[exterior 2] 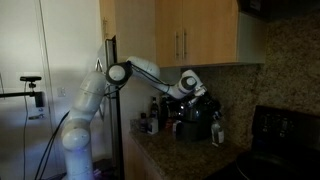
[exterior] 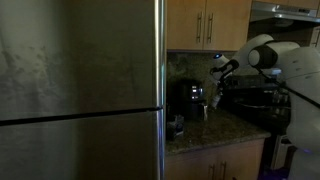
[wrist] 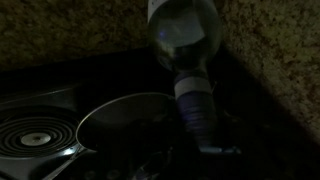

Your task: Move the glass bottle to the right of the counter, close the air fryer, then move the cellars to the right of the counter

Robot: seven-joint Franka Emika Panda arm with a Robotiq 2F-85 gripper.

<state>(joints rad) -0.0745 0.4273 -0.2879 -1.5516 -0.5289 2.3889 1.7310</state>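
While tool holds glass bottle, frying pan beside

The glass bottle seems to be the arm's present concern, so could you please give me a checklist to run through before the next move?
1. Bottle held in the claw above the counter, beside the air fryer: ok, as far as the dim exterior view shows.
2. Claw open or shut: cannot tell; it is beside the air fryer and too dark to read.
3. Air fryer drawer shut: cannot tell; the front is in shadow.
4. Room around the bottle: not ok; the wrist view shows a pan and a stove burner close by.
5. Salt shakers located: cannot tell; too dark to pick out.
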